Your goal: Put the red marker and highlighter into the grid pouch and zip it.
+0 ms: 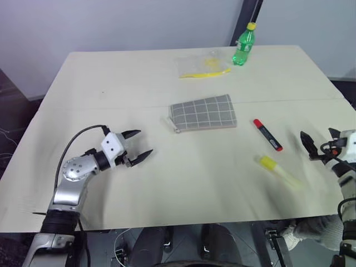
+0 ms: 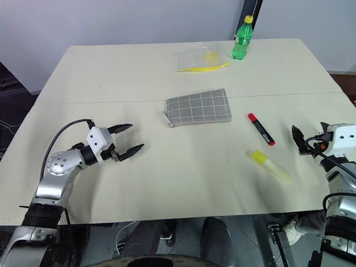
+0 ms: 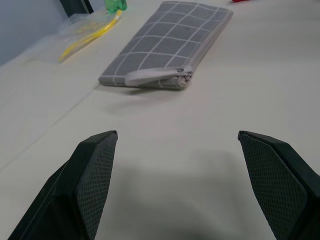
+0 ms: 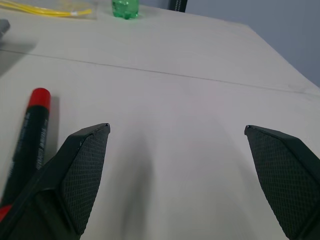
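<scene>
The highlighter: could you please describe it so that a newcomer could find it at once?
On the pale table, look toward the robot's right, nearer the front edge than the grid pouch. The highlighter lies beside the red marker, closer to the robot. It is chunkier, pale yellow, with a bright yellow-green cap.

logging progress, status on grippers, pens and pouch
Left gripper and right gripper open, empty. Red marker, highlighter on table, outside grid pouch. Nothing in the way.
</scene>
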`<state>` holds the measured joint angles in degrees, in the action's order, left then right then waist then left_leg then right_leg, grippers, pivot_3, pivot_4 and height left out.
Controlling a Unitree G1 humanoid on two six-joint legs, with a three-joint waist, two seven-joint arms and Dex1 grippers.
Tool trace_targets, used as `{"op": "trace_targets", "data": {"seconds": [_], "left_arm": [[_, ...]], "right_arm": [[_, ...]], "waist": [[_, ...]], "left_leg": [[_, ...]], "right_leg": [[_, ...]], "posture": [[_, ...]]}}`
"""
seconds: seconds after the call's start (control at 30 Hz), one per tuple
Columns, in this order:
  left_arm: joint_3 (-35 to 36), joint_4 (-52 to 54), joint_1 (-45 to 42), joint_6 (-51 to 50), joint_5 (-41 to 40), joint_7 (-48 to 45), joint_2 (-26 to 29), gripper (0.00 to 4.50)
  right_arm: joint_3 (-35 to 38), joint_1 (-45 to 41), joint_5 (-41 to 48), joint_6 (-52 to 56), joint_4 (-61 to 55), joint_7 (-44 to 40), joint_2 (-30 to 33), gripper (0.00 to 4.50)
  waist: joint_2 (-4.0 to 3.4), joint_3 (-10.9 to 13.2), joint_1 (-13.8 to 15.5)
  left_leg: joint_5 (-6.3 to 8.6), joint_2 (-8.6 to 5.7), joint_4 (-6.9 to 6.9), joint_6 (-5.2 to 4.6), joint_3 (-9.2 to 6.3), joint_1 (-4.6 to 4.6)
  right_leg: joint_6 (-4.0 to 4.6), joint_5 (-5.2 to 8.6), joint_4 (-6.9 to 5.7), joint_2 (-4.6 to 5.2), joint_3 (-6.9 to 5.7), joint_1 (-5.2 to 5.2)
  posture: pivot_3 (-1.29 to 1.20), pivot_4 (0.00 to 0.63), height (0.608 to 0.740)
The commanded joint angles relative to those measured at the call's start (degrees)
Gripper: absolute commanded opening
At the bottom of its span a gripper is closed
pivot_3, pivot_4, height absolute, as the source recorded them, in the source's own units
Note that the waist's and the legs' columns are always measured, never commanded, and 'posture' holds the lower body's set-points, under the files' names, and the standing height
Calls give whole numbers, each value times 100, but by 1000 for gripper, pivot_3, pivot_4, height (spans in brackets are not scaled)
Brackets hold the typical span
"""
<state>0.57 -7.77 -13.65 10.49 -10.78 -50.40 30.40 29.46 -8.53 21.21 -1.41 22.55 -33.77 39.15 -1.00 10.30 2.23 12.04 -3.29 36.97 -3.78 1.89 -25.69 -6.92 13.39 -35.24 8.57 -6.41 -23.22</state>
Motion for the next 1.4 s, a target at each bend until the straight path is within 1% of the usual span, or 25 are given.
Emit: {"op": "trace_targets", "data": {"seconds": [0.03,0.07,0.1,0.13,0.3,0.33,0.53,0.67,0.77,0.93,1.07,1.13,1.2,1.3,1.4], "left_arm": [[-5,-45,-87,163,49,59,-13,4069],[0,-58,-98,174,47,62,-14,4069],[1,-110,-126,231,90,97,-13,4069],[-9,-168,-152,311,147,122,-4,4069],[-34,-343,-248,507,209,146,-37,4069],[-47,-366,-264,524,220,158,-52,4069],[-65,-433,-330,619,266,244,-93,4069],[-193,-1021,-624,1188,782,568,-117,4069],[-326,-1612,-1051,1576,1142,859,-209,4069],[-695,-2744,-1797,2320,1836,1305,-293,4069],[-939,-3566,-2199,2897,2253,1610,-275,4069],[-1227,-4015,-2482,3262,2676,1825,-293,4069],[-1474,-4394,-2763,3494,3030,2106,-402,4069],[-1701,-4815,-3069,3633,3397,2568,-548,4069],[-1901,-5146,-3294,3628,3738,3014,-631,4069]], "right_arm": [[48,18,97,62,-269,-23,14,3980],[51,24,115,80,-288,-37,10,3693],[39,14,119,72,-294,-57,1,3239],[18,-8,114,80,-306,-55,-12,2660],[-357,-153,62,168,-792,-132,-168,137],[-418,-179,61,175,-885,-129,-215,57],[-674,-231,-109,203,-1154,-34,-261,57],[-1415,-678,-497,308,-1510,144,-569,57],[-2025,-1257,-923,309,-1371,375,-978,57],[-2849,-2075,-1847,4,-472,722,-1363,57],[-3261,-2553,-2327,-275,206,926,-1545,57],[-3613,-2959,-2837,-323,910,1165,-1620,57],[-3826,-3217,-3161,-264,1459,1365,-1662,57],[-4141,-3327,-3563,-347,1874,1460,-1606,57],[-4229,-3254,-3667,-323,1960,1406,-1577,57]], "waist": [[0,0,0],[0,0,-1],[0,0,0],[0,0,2],[0,0,-9],[0,0,-11],[1,1,17],[2,1,-20],[3,2,-18],[7,1,19],[9,3,-3],[9,3,-15],[9,3,-6],[12,1,8],[16,-2,0]], "left_leg": [[0,0,0,0,0,0],[0,0,0,0,0,0],[0,0,0,0,0,0],[0,0,0,0,0,0],[0,0,1,0,0,0],[0,1,1,0,0,0],[0,0,2,-1,0,-2],[0,0,2,0,2,3],[-2,2,5,2,2,9],[-4,-8,7,1,2,9],[-6,-24,7,-18,9,3],[-6,-25,8,-19,14,5],[-7,-24,10,-19,15,9],[-4,-23,12,-6,14,26],[-4,-23,13,-5,13,26]], "right_leg": [[0,0,0,0,-1,0],[0,0,-1,-1,-1,0],[-1,0,-1,-1,-1,0],[0,0,-1,0,-1,0],[0,0,-2,0,0,-1],[0,0,-2,0,0,-2],[-2,-1,-2,0,-2,-1],[1,-3,-7,-2,-2,-2],[3,-5,-24,-2,-3,-6],[3,-6,-32,-9,-8,-6],[-8,-13,-30,-1,-6,-7],[-12,-16,-31,-1,-4,-4],[-13,-17,-42,-1,-4,-4],[-13,-16,-62,1,-3,-1],[-14,-16,-66,1,0,-3]], "posture": [[0,150,740],[0,150,740],[0,150,740],[0,150,740],[0,150,740],[0,150,740],[0,150,740],[0,150,740],[0,150,740],[0,150,740],[0,150,740],[0,150,740],[0,150,740],[0,150,740],[0,150,740]]}}
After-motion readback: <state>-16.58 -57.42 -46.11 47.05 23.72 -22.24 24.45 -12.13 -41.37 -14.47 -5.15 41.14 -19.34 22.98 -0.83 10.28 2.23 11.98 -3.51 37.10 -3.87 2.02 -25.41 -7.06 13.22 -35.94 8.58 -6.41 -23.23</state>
